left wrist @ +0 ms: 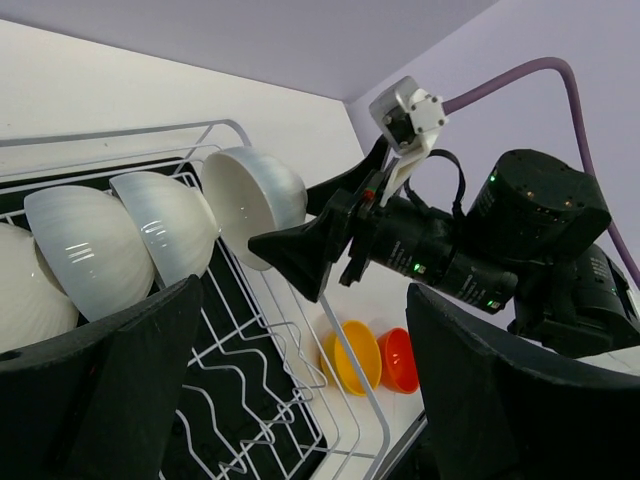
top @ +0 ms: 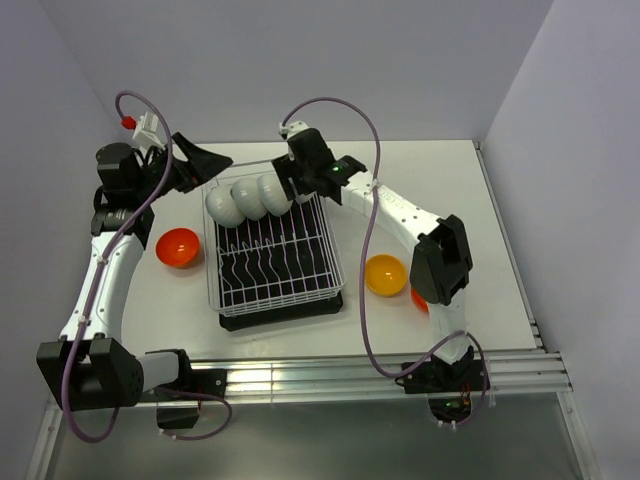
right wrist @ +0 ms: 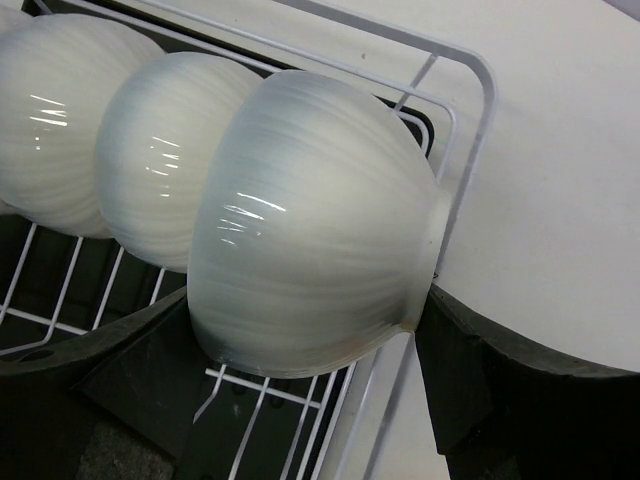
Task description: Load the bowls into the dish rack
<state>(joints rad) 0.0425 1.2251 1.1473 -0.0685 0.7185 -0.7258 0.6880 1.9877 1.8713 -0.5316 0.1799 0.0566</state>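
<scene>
tbl | drip tray ctr | red bowl L | yellow bowl R

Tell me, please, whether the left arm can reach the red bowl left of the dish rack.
Probably yes: the red bowl sits alone on the table beside the left arm; the left tool is open and empty, and the dish rack stands apart.

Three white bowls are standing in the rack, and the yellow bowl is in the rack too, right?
Not quite. The three white bowls are in the dish rack, but the yellow-orange bowl sits on the table, to the right of the rack. The top view shows it.
</scene>
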